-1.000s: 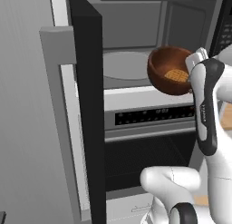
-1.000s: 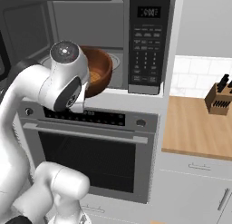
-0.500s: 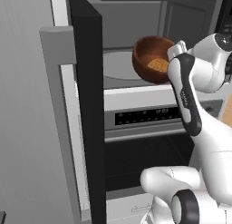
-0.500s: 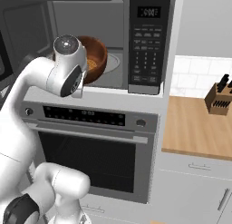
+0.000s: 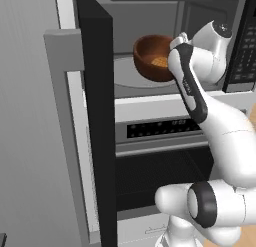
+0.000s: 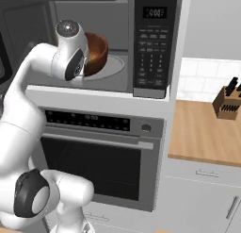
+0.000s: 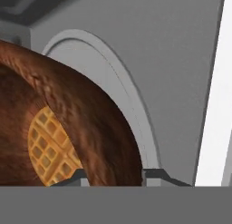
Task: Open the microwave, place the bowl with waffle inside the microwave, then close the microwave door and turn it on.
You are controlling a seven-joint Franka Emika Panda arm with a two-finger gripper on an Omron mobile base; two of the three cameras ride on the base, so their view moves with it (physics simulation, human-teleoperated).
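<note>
Left base view: the microwave door stands wide open at centre left, and the bowl sits tilted in the upper middle, inside the microwave over the turntable.

Right base view: the bowl appears upper left, behind the arm.

Hand view: the jaws pinch the bowl's rim at bottom centre, with the waffle inside. Setting down, closing and starting remain.

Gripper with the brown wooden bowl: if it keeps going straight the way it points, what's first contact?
Likely the microwave's turntable: the gripper, shut on the reddish-brown wooden bowl, points into the cavity over the pale round turntable. Depth unclear.
</note>
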